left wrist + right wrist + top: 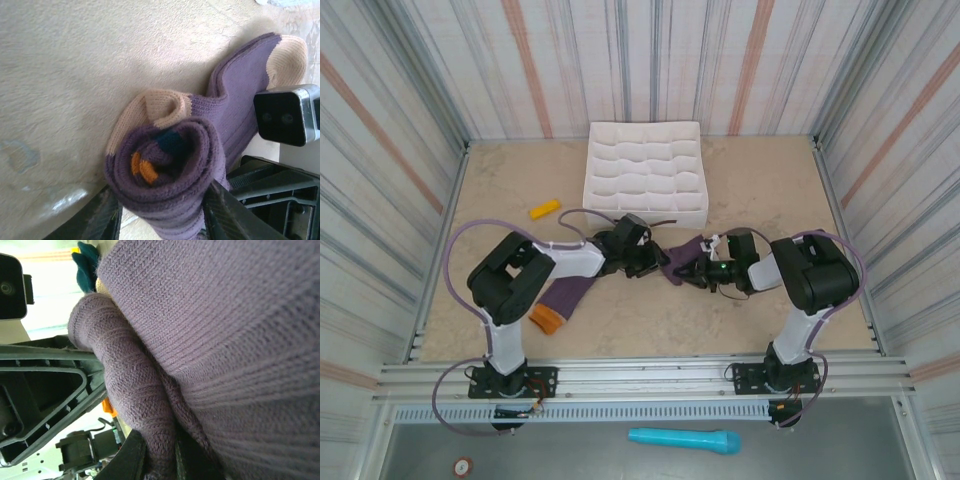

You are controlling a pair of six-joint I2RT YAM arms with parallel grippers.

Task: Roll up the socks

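I have two tools, and both are on the same sock. My left tool (657,263) is closed around the rolled sock (165,170). One finger (227,215) presses on each side of the roll, so I think the squeeze is what stops it from popping open. In the left wrist view the roll looks like a snail. There is purple on the outside, with a bit of orange and dark teal tucked in the middle.

My right tool (700,270) is closed too. It pinches the loose purple end of that sock, and the cloth is bunched up between its fingers. I think it holds that end so the cloth stays tight while the roll grows. The two tools sit very near each other, just over the middle of the bench (750,180).

The roll is not done yet, because a flat tail of sock with a pale tip lies on the bench past it.

The other sock (563,295) lies flat under my left arm with its orange cuff pointing toward me. It is not rolled.

A white tray (645,175) with little pockets waits at the back of the bench — maybe the socks go there. A small yellow marker (544,209) lies off to the left, well apart from the socks.
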